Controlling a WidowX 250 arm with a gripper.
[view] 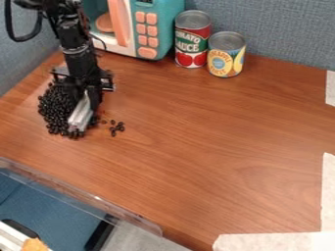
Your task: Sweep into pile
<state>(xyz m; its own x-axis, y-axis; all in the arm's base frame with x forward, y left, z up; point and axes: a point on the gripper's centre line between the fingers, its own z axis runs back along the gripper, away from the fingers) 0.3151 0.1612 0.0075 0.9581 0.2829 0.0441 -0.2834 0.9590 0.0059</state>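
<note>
As the gripper point(90, 97) hangs at the table's point(216, 147) left in the camera view, it grasps a pale sweeping tool point(81, 113), whose long axis slants down and slightly left, its lower end among black beans point(56, 110) heaped mostly to its left.

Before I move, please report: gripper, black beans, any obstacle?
Gripper holding pale bar, at pile's right side. Black beans heaped, a few loose ones to the right. Cans farther back, clear of beans.
</note>
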